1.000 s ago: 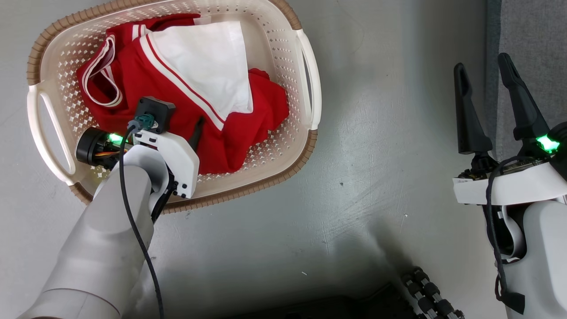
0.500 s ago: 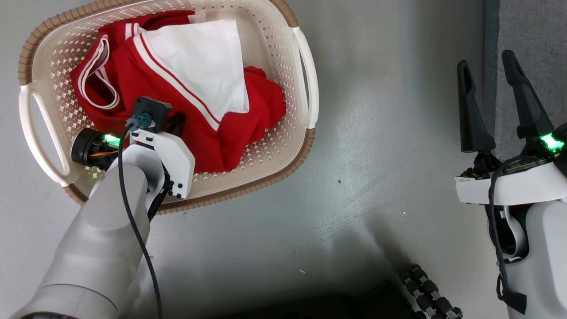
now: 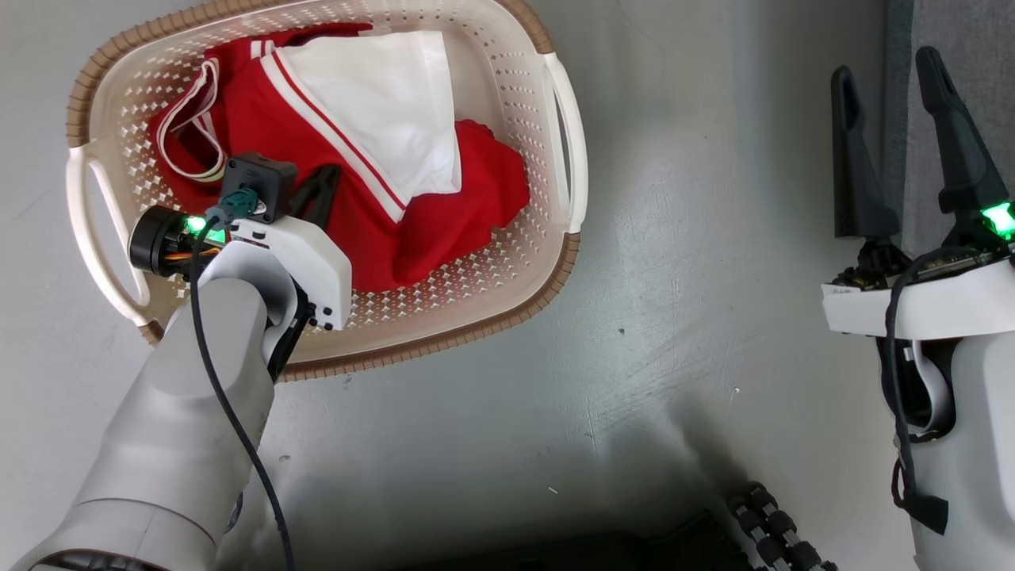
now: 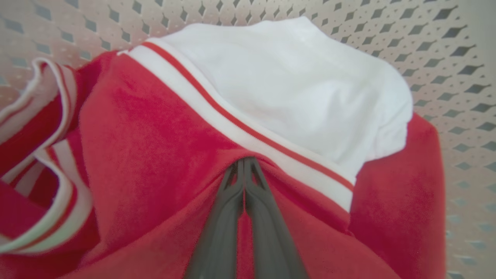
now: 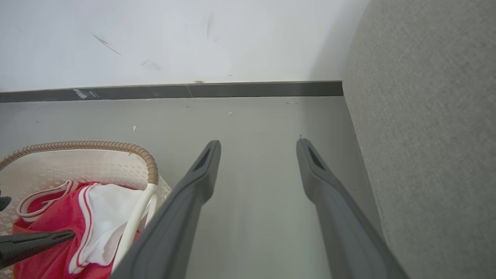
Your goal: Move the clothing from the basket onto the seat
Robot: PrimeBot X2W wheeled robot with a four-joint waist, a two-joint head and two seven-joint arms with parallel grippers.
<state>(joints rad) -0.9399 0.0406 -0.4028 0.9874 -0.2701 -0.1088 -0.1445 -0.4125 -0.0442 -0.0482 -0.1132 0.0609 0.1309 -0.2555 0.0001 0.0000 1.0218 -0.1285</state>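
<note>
Currently we are pinching the clothing (image 3: pixel 373 230), heaped inside the basket (image 3: pixel 523 293), with our left gripper (image 4: pixel 244 166), jaws closed on a red fold, our right gripper (image 3: pixel 885 63) idling well apart from the basket, jaws spread wide, by the seat (image 5: pixel 426 116); we are risking the thin pinch slipping on lifting.

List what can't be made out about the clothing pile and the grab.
- Left wrist view: how much clothing the shut left gripper pinches; folds cover its tips.
- Head view: how many garments; they overlap and hide the basket floor.
- Head view: the seat's extent; the right edge cuts it off.
</note>
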